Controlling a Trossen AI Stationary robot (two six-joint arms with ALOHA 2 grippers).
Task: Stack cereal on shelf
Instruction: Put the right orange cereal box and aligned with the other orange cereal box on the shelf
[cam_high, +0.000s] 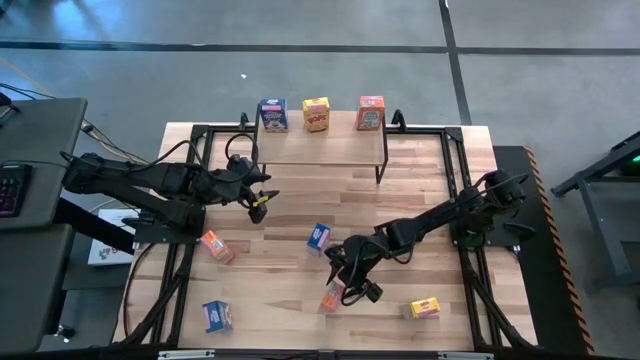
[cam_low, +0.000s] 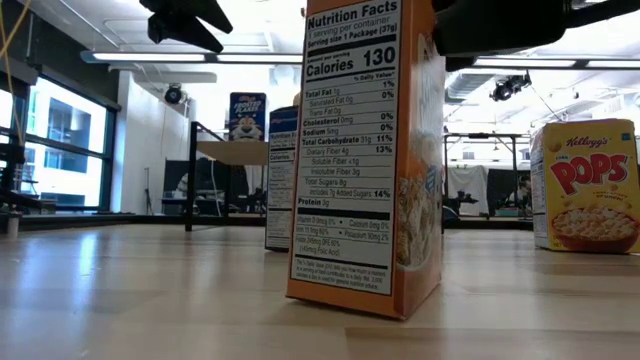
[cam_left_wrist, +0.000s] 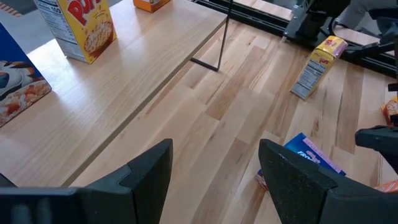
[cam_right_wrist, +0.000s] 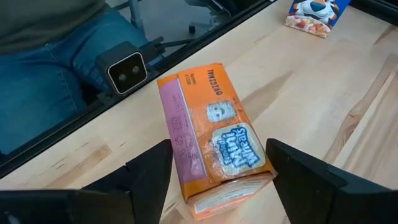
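The shelf (cam_high: 320, 145) stands at the table's far middle. A blue (cam_high: 272, 113), a yellow (cam_high: 316, 113) and an orange-red cereal box (cam_high: 370, 112) stand on its top. My right gripper (cam_high: 347, 287) is open just above an upright orange-red box (cam_high: 332, 296) near the front middle. Its fingers stand on either side of that box's upper end (cam_right_wrist: 217, 143); I cannot see that they touch it. My left gripper (cam_high: 260, 203) is open and empty (cam_left_wrist: 214, 168), above the table in front of the shelf's left end.
Loose boxes lie on the table: orange-red (cam_high: 216, 246) at the left, blue (cam_high: 319, 237) in the middle, blue (cam_high: 217, 315) at the front left, yellow (cam_high: 425, 308) at the front right. A person in jeans (cam_right_wrist: 56, 68) sits beyond the near edge.
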